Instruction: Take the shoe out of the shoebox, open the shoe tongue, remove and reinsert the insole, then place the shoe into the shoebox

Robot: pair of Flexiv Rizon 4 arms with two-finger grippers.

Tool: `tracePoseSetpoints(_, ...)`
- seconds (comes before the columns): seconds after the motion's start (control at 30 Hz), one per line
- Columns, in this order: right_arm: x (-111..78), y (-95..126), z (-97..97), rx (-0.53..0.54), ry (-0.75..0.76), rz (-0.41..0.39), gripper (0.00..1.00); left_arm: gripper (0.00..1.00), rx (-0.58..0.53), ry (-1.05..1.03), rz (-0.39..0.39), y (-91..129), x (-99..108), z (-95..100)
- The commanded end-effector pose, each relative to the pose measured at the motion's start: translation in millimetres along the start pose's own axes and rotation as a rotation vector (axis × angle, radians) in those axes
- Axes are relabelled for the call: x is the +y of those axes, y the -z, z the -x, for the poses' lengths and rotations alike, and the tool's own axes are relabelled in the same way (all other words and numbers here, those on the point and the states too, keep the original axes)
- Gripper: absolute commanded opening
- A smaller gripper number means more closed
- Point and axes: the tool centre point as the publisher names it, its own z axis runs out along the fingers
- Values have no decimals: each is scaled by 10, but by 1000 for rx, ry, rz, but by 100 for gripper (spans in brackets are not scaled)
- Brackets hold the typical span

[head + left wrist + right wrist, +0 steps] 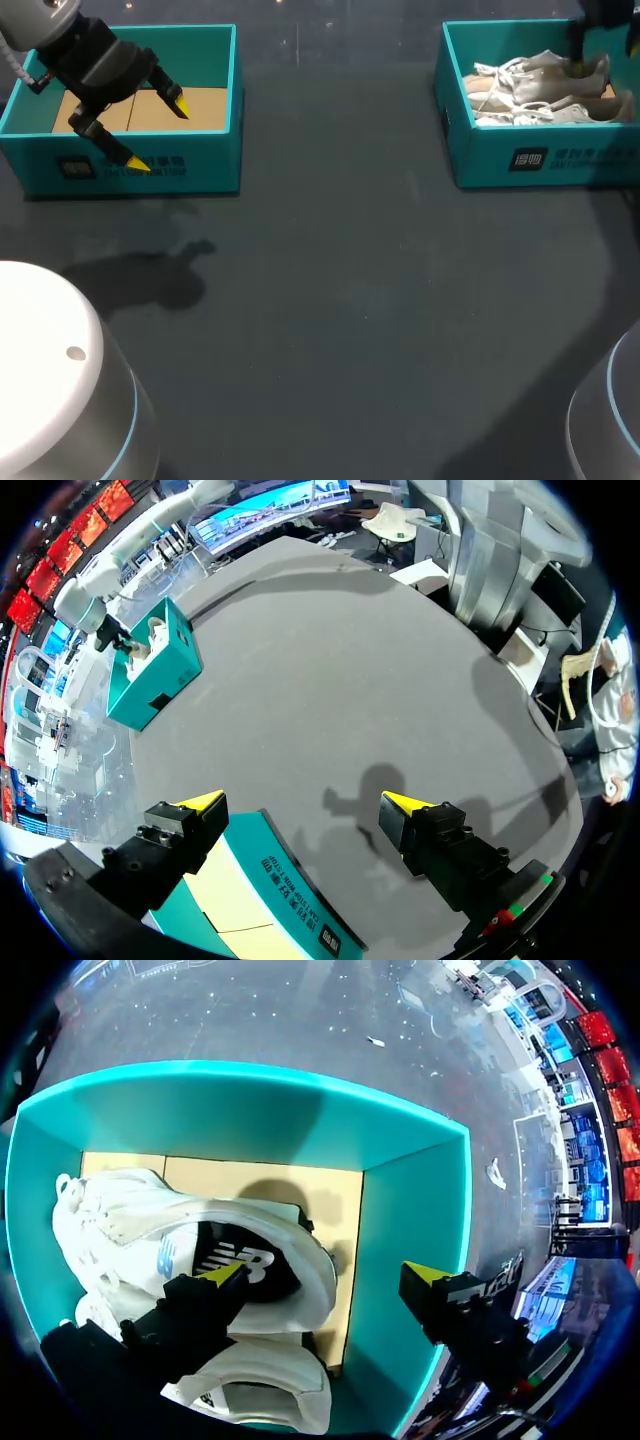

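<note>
Two white shoes (540, 85) lie side by side in the teal shoebox (540, 160) at the back right. My right gripper (322, 1273) hangs open just above them. One of its fingers is over the upper shoe (130, 1220) and its dark insole, the other is near the box wall (420, 1200). A second shoe (270, 1380) lies under the gripper. Nothing is held. My left gripper (157, 133) is open and empty over the front wall of a second teal box (190, 165) at the back left, with bare cardboard inside.
The dark table top (340, 300) stretches between the two boxes. Rounded white robot bases stand at the near left (50, 370) and near right (610, 420) corners. From the left wrist, the left box's printed wall (290, 880) lies under the left gripper (302, 802).
</note>
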Motion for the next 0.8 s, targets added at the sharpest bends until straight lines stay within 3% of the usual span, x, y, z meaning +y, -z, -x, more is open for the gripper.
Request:
tracePoseSetpoints(0.03, -40, 173, 18, 3, -5, 12, 100, 100, 1, -1, 2, -2, 2, 1)
tracePoseSetpoints(0.47, -66, 706, 33, 63, -47, 54, 100, 100, 1, -1, 2, -2, 2, 1)
tracePoseSetpoints(0.8, -251, 1367, -84, 91, -26, 103, 100, 100, 1, -1, 2, -2, 2, 1)
